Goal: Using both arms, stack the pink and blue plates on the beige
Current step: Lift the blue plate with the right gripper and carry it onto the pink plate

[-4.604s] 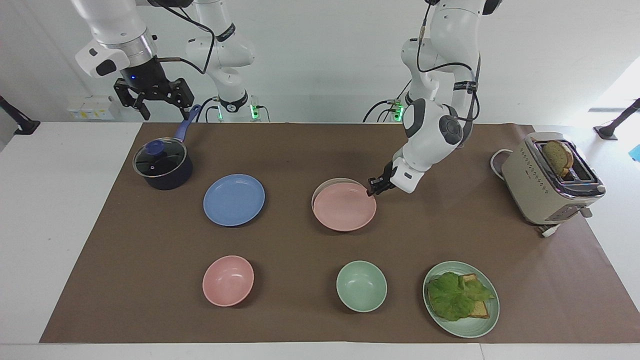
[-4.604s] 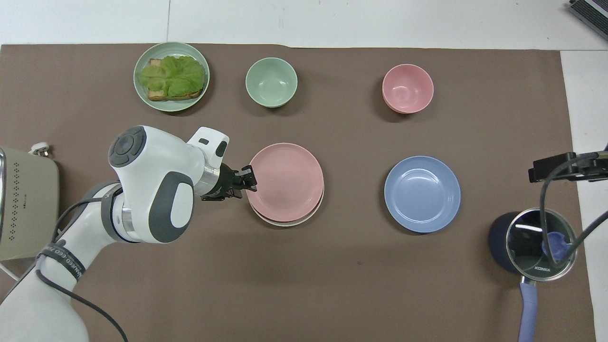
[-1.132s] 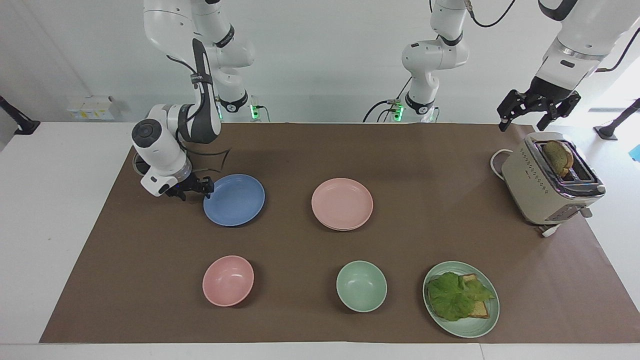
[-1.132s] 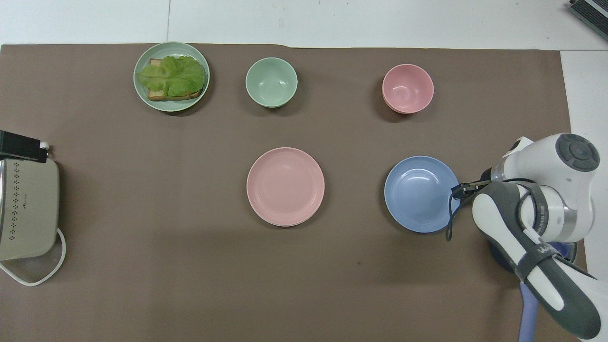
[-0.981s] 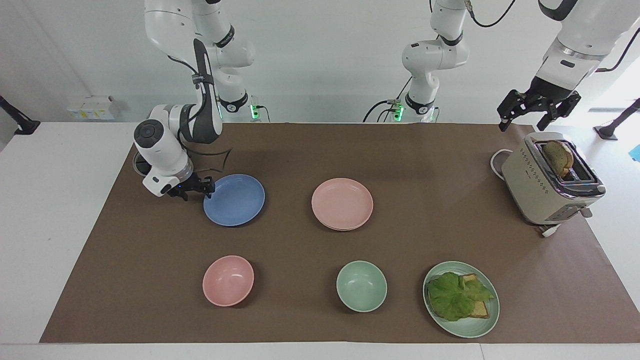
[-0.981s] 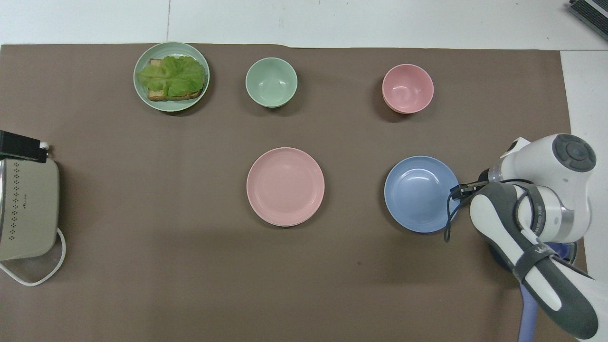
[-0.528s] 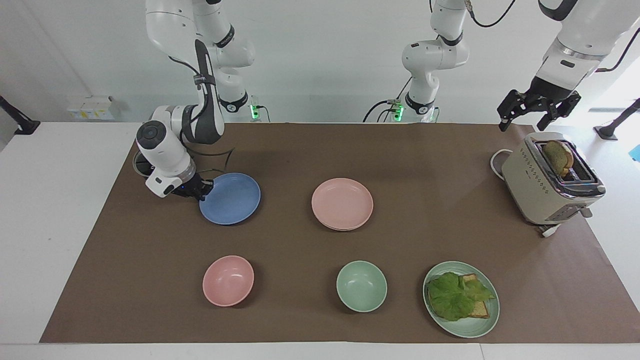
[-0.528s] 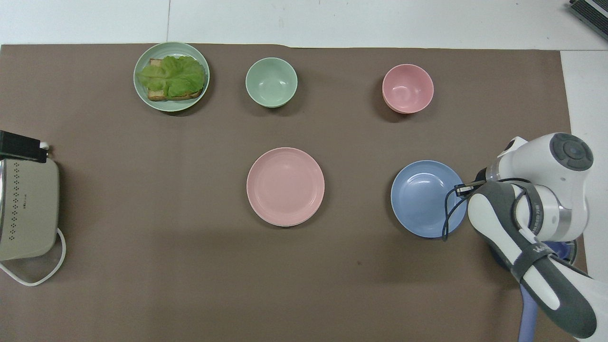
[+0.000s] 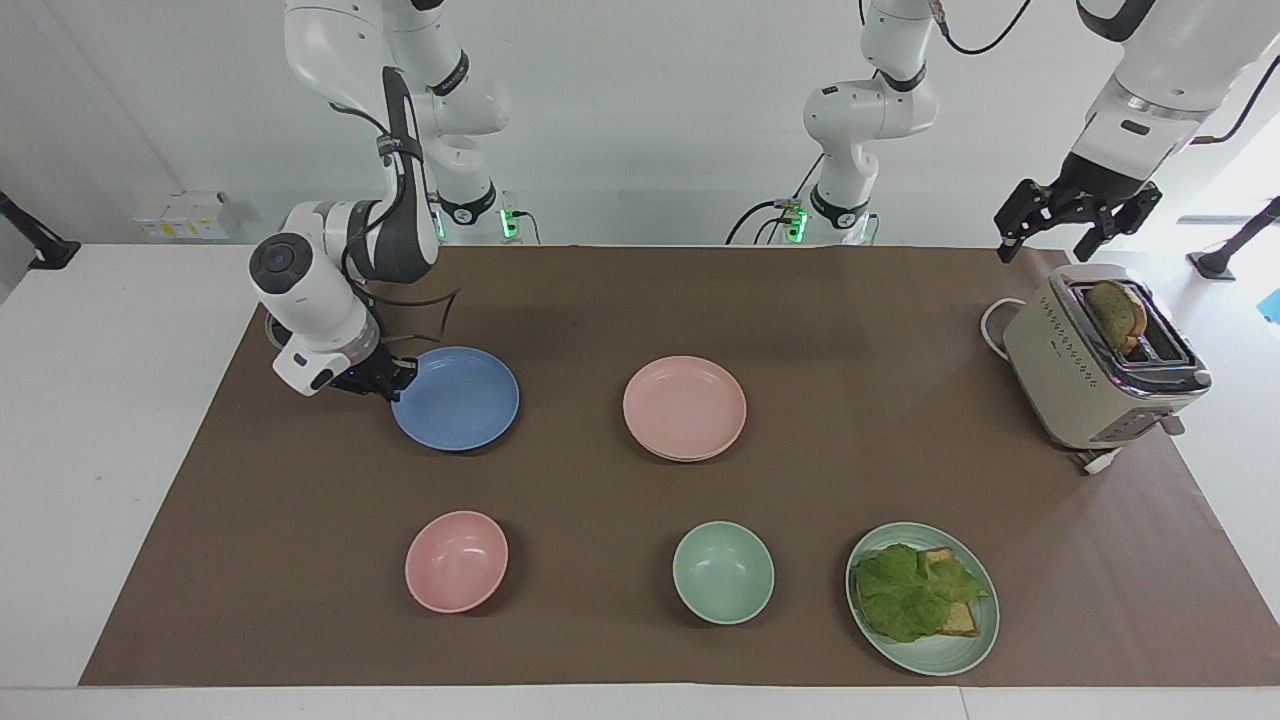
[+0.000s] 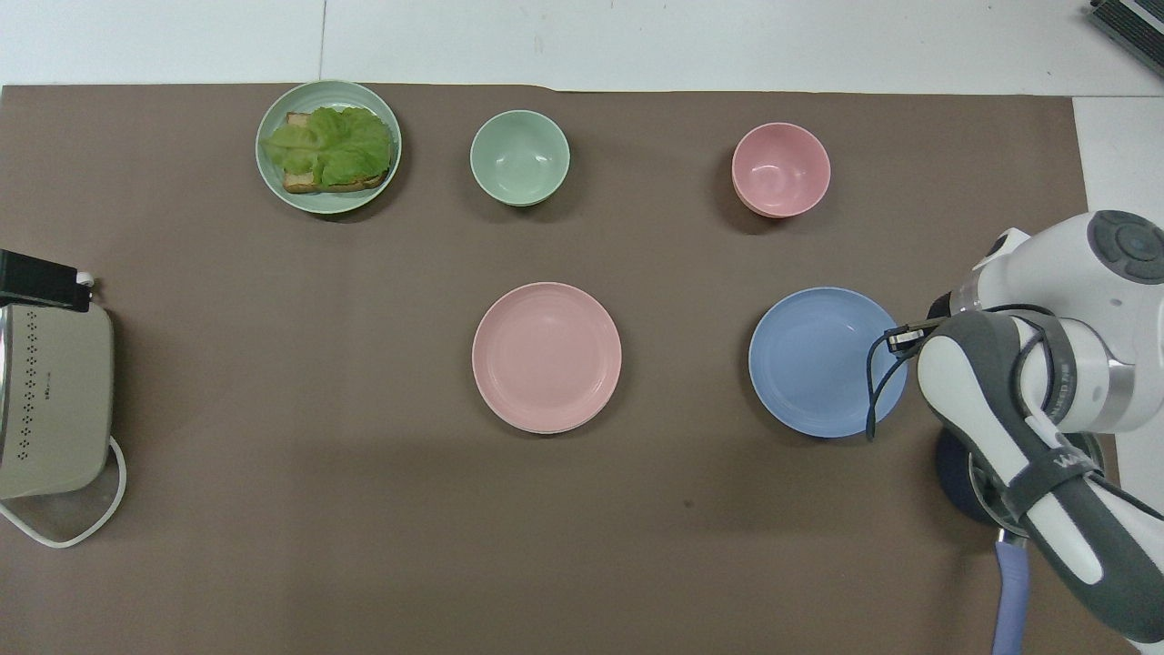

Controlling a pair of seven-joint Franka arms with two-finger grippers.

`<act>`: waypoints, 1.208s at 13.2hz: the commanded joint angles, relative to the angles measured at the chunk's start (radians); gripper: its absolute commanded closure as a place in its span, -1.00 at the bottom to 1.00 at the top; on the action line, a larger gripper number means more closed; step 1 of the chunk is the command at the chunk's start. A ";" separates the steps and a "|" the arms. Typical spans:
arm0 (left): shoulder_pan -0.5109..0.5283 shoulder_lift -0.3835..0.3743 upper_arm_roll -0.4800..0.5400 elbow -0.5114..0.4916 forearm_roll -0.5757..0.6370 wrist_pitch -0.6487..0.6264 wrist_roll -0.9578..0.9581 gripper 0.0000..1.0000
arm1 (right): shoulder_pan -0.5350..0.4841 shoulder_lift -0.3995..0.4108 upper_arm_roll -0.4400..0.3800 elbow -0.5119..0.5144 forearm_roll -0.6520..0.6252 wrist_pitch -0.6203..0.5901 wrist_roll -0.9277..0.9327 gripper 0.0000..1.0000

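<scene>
Facing view: the right hand (image 9: 392, 379) is clamped on the rim of the blue plate (image 9: 457, 398), at the right arm's end of the surface (image 9: 600, 300). The plate looks light, stiff and smooth, so an edge pinch may let it tilt or slip. The pink plate (image 9: 685, 406) already lies on the beige plate (image 9: 690, 457) mid-surface. The left hand (image 9: 1078, 215) waits spread above the toaster (image 9: 1095, 362).

The beige plate (image 9: 690, 452) is hidden under the pink plate (image 9: 684, 405). The right arm's wrist covers most of the dark pot (image 10: 959, 478), at the right arm's end of the table. The overhead view cuts off the toaster (image 10: 50, 400) and hides the right gripper (image 9: 392, 380) fingertips under the wrist.
</scene>
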 commanded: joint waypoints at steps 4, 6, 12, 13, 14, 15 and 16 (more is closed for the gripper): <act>0.005 -0.012 -0.003 -0.004 0.013 -0.014 -0.001 -1.00 | -0.005 -0.061 0.010 0.154 0.151 -0.212 -0.059 1.00; 0.005 -0.012 -0.003 -0.004 0.013 -0.014 -0.001 -1.00 | 0.013 -0.054 0.040 0.182 0.171 -0.221 -0.036 1.00; 0.005 -0.012 -0.003 -0.004 0.013 -0.014 -0.001 -1.00 | 0.222 -0.045 0.049 0.174 0.171 -0.134 0.270 1.00; 0.005 -0.012 -0.003 -0.004 0.013 -0.014 -0.001 -1.00 | 0.266 -0.032 0.049 0.174 0.171 -0.104 0.320 1.00; 0.005 -0.012 -0.003 -0.004 0.013 -0.014 -0.001 -1.00 | 0.318 -0.015 0.049 0.174 0.171 -0.064 0.379 1.00; 0.005 -0.012 -0.003 -0.004 0.013 -0.014 -0.001 -1.00 | 0.358 0.000 0.049 0.174 0.171 -0.033 0.435 1.00; 0.005 -0.012 -0.003 -0.004 0.013 -0.014 -0.001 -1.00 | 0.387 0.009 0.049 0.173 0.171 -0.007 0.475 1.00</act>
